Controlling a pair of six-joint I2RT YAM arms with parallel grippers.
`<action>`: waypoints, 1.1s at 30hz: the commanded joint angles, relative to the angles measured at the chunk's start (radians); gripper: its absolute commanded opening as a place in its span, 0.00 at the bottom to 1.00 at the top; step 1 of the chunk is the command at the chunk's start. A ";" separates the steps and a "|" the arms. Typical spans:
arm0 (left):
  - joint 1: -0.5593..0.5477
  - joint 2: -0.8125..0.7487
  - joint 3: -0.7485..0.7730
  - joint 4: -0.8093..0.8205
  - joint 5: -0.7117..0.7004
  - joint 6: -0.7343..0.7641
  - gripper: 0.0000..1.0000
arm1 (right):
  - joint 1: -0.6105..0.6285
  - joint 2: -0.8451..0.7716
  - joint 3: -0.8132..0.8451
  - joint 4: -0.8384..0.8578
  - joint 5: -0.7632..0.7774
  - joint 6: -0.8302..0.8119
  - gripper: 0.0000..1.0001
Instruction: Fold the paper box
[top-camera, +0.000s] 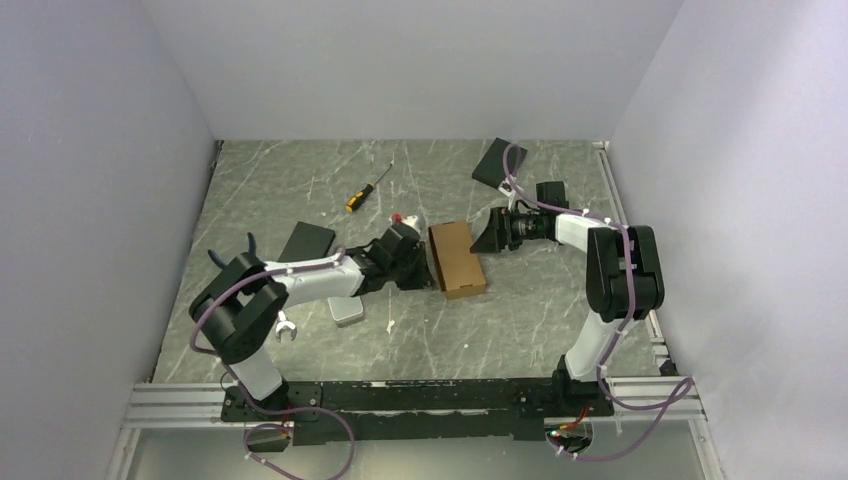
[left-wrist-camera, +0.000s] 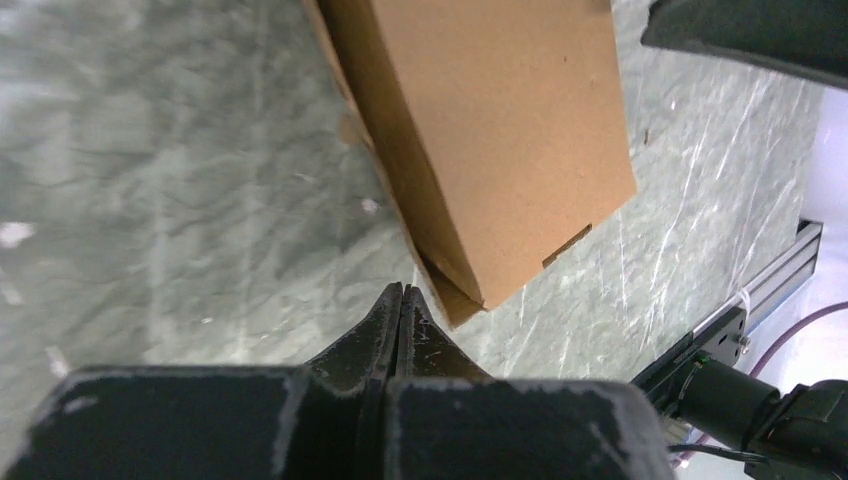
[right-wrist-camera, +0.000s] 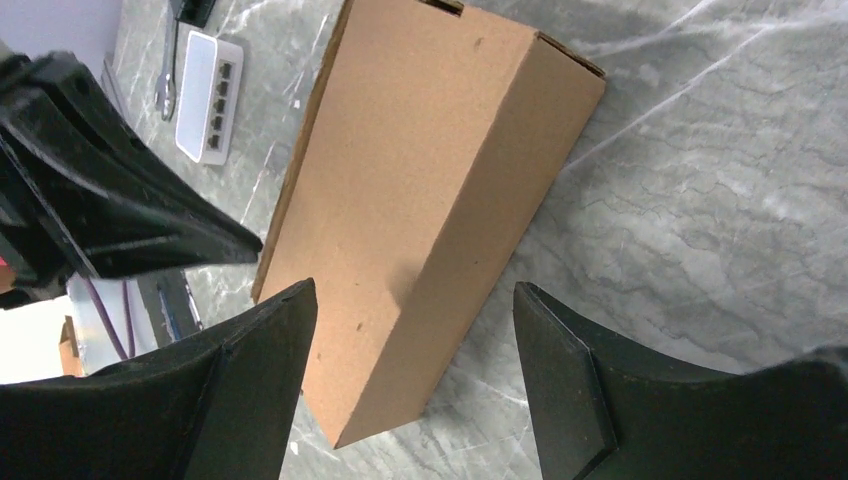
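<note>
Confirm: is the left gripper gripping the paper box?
No, the left gripper has its fingers pressed together on nothing, beside the paper box corner.

Grey-green marbled tabletop (top-camera: 300, 180), plain white walls (top-camera: 420, 60) on three sides, even light.

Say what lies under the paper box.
The paper box lies on the grey marbled table; only tabletop shows at its base. A strip of its own cardboard juts out at its bottom edge. Whatever its footprint covers is hidden.

Top view high, facing down — wrist views close, sharing paper box (right-wrist-camera: 420, 200)
</note>
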 joint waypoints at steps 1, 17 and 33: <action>-0.040 0.078 0.070 0.027 0.023 -0.041 0.00 | -0.001 0.032 -0.004 0.003 -0.033 -0.035 0.75; -0.050 0.215 0.258 0.074 0.022 -0.086 0.00 | 0.062 0.070 -0.051 0.096 -0.033 -0.035 0.75; 0.153 -0.068 -0.105 0.197 0.022 -0.012 0.15 | -0.018 -0.046 0.033 0.061 -0.033 -0.035 0.75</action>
